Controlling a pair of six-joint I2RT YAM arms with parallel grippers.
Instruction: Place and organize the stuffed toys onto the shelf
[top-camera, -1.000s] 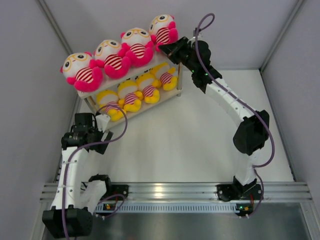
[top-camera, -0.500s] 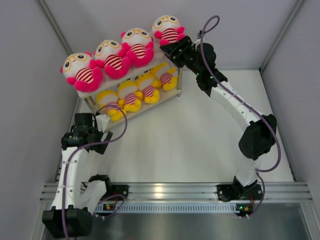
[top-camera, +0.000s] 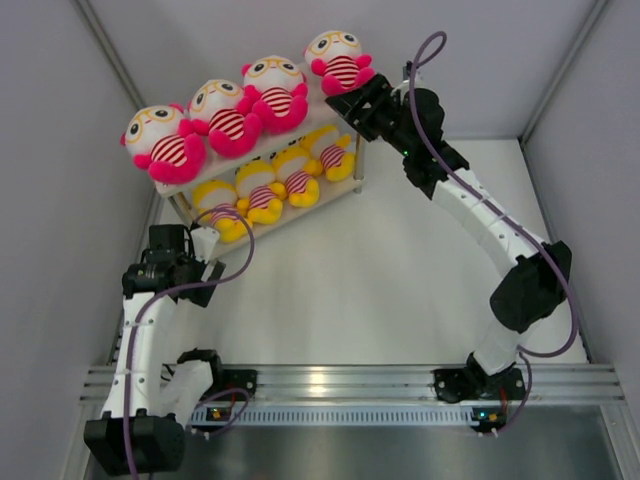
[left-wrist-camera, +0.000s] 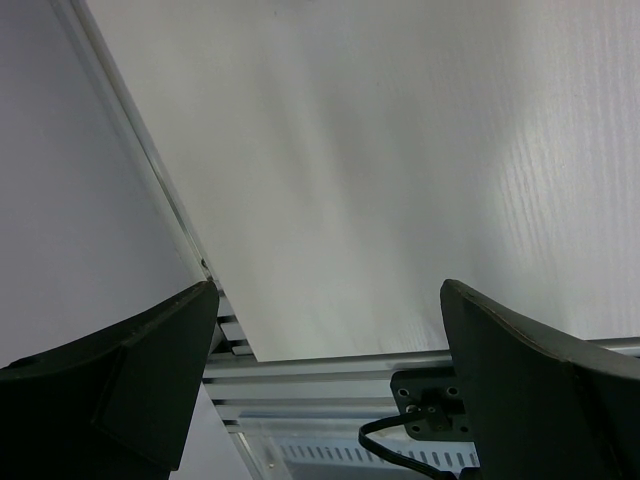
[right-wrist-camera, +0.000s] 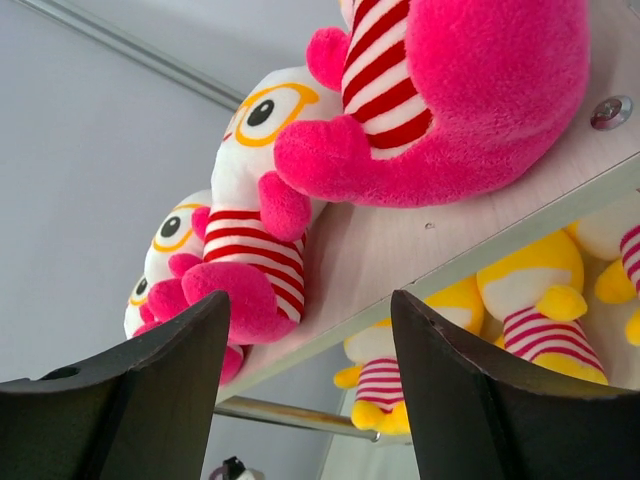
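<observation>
Reaching arm: right arm, stretched out to the far side of the white table (top-camera: 400, 270); the right gripper (top-camera: 342, 102) sits just beside the right end of the upper tier.
Right fingers: black fingers (right-wrist-camera: 130, 400) spread wide with nothing clamped. The wrist view looks between them at the rack from just above board level.
Rack: white two-tier shelf (top-camera: 168, 186) with thin metal legs, in the table's far left part, angled to the back wall.
Top board (right-wrist-camera: 390, 250): four hot pink round-headed plush toys (top-camera: 225, 118) with white faces and ringed eyes. They sit upright in a row, red-and-white striped bellies facing out.
Lower board (top-camera: 300, 212): four yellow plush toys (top-camera: 260, 190) of the same pattern, packed side by side, neighbours touching.
Nearest toy: the rightmost pink toy (top-camera: 338, 62) sits at the board's right end, right by the right gripper. In the wrist view it is above and beyond the fingertips, not between them. Contact: cannot tell.
Left arm: folded up on the left side, near the shelf's left front corner and not touching it.
Left fingers: left gripper (left-wrist-camera: 328, 290) is wide open and holds nothing. Only the table surface and the aluminium rail (left-wrist-camera: 330, 365) show between the tips.
</observation>
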